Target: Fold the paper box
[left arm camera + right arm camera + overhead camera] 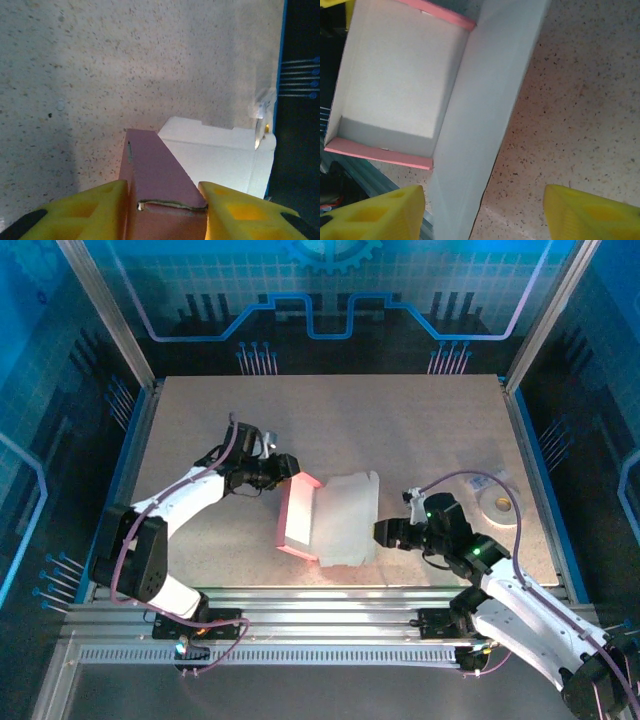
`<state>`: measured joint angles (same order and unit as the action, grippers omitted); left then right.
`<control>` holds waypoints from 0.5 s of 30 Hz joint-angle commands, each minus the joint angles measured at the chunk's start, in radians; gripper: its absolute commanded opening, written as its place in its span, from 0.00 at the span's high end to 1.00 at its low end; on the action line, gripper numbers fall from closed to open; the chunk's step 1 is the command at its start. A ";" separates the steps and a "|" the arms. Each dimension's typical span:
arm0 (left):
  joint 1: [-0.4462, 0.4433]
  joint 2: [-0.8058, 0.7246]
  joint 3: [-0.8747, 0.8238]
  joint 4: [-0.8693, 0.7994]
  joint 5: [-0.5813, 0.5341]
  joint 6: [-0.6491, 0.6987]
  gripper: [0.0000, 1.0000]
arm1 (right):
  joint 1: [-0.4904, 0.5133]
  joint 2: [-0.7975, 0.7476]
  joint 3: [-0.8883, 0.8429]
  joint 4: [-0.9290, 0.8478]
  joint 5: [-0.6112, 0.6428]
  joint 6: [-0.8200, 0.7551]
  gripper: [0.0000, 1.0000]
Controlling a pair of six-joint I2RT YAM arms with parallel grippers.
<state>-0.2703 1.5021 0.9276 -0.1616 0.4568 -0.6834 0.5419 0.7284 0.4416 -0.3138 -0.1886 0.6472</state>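
Note:
The paper box (345, 518) is held half-formed above the middle of the table, its whitish inner face up and a pink side wall (297, 515) raised along its left edge. My left gripper (290, 468) is shut on the far end of that wall. In the left wrist view the yellow fingers (100, 210) press both sides of the doubled pink wall (155, 170). My right gripper (380, 532) sits at the box's near right corner. Its jaws (484, 195) stand open, and a long white flap (485, 110) runs between them, close to the left finger.
A small white tape roll (497, 505) lies on the table right of the box, beside the right arm. Metal rails (330, 600) run along the near edge. Blue frame walls bound the speckled tabletop (330, 420) on both sides.

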 commanded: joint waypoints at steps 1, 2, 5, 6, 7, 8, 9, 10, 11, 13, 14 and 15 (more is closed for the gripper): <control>0.041 -0.065 -0.029 0.063 0.062 -0.068 0.58 | 0.016 0.000 0.022 -0.022 0.026 0.004 0.43; 0.049 -0.074 -0.031 0.056 0.063 -0.072 0.58 | 0.018 -0.003 0.022 -0.017 0.015 0.005 0.46; 0.057 -0.099 -0.048 0.052 0.066 -0.085 0.58 | 0.029 0.023 0.026 0.007 0.000 0.000 0.53; 0.057 -0.101 -0.050 0.047 0.069 -0.087 0.58 | 0.036 0.043 0.034 0.010 0.005 -0.009 0.54; 0.057 -0.101 -0.055 0.046 0.071 -0.089 0.58 | 0.045 0.061 0.041 0.016 0.018 -0.017 0.55; 0.057 -0.103 -0.061 0.051 0.070 -0.090 0.58 | 0.051 0.073 0.046 0.022 0.037 -0.024 0.55; 0.058 -0.106 -0.074 0.061 0.064 -0.095 0.58 | 0.053 0.087 0.054 0.016 0.066 -0.029 0.57; 0.059 -0.112 -0.087 0.068 0.058 -0.099 0.58 | 0.053 0.093 0.065 0.003 0.108 -0.032 0.60; 0.059 -0.120 -0.097 0.072 0.050 -0.100 0.58 | 0.051 0.094 0.072 -0.003 0.137 -0.038 0.62; 0.059 -0.138 -0.118 0.077 0.029 -0.102 0.58 | 0.032 0.094 0.087 -0.017 0.171 -0.043 0.62; 0.059 -0.143 -0.127 0.079 0.020 -0.103 0.58 | 0.014 0.095 0.092 -0.021 0.167 -0.045 0.62; 0.059 -0.147 -0.136 0.085 0.015 -0.108 0.58 | -0.015 0.099 0.095 -0.021 0.150 -0.047 0.60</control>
<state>-0.2188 1.3922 0.8181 -0.1047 0.4866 -0.7700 0.5671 0.8261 0.4950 -0.3241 -0.0856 0.6201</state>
